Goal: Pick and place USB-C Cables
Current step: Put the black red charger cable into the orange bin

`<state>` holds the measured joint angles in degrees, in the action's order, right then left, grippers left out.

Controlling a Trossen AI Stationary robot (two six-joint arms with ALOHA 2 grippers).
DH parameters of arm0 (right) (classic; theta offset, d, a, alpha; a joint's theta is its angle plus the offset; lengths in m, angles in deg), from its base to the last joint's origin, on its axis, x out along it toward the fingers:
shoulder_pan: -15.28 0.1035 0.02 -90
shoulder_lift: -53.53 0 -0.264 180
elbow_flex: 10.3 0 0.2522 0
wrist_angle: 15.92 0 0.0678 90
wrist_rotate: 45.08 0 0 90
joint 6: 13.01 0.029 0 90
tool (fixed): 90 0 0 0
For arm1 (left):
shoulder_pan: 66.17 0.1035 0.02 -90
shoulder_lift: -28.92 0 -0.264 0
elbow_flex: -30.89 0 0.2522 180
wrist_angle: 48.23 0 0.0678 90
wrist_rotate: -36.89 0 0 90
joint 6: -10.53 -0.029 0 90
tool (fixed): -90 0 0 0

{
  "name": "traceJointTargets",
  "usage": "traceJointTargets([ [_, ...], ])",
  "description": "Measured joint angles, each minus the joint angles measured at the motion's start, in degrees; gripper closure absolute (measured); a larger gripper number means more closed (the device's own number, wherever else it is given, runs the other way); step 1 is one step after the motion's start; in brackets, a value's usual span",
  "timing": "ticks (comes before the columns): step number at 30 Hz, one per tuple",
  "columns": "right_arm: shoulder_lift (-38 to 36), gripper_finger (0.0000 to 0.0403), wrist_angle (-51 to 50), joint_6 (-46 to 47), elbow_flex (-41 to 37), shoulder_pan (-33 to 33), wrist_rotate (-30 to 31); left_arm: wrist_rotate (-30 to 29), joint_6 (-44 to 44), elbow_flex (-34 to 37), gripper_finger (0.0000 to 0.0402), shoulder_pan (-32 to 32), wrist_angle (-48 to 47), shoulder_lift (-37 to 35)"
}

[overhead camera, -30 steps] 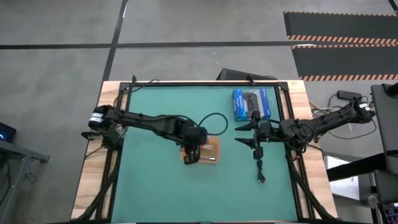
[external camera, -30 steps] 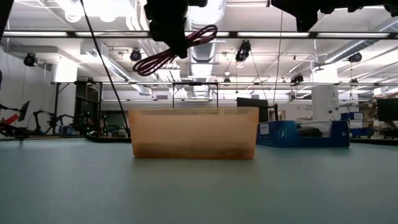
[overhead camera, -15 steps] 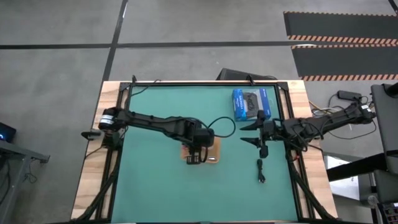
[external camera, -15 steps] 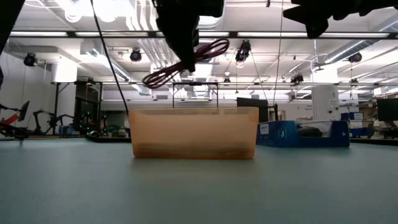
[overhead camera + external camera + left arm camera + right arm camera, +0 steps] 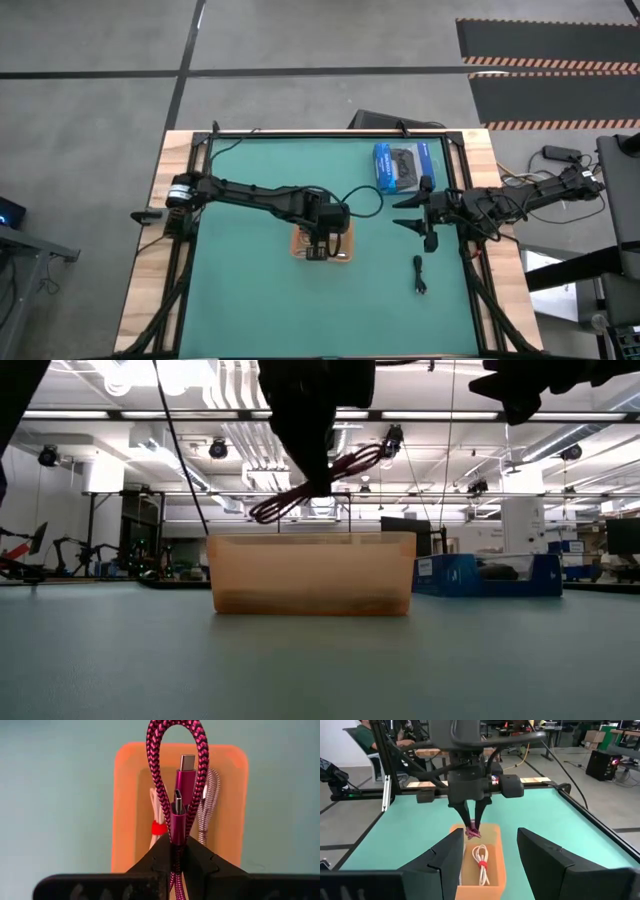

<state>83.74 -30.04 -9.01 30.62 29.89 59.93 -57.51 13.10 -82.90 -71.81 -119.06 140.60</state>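
Magenta cable (image 5: 176, 780): braided, light, probably limp; left tool (image 5: 173, 851) is pinching both strands mid-fold, hanging over the tray (image 5: 127, 795). Right tool (image 5: 487, 852) is waiting, partly open.

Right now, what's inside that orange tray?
Inside the tray lie a white cable with a red tie and a silver-grey cable. The left pincer, shut on a magenta cable, hangs above and covers part of the tray's floor.
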Motion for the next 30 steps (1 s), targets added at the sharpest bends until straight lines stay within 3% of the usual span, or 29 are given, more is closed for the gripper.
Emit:
traceJointTargets([
  [11,0.3,0.0225,-1.1,1.0,0.0,0.0,0.1,0.0,-2.1,0.1,0.0391,0.5,0.6,3.7],
  [30,0.3,0.0225,-1.2,1.6,-0.2,0.0,1.7,-0.2,-2.0,3.9,0.0391,1.9,2.4,3.7],
])
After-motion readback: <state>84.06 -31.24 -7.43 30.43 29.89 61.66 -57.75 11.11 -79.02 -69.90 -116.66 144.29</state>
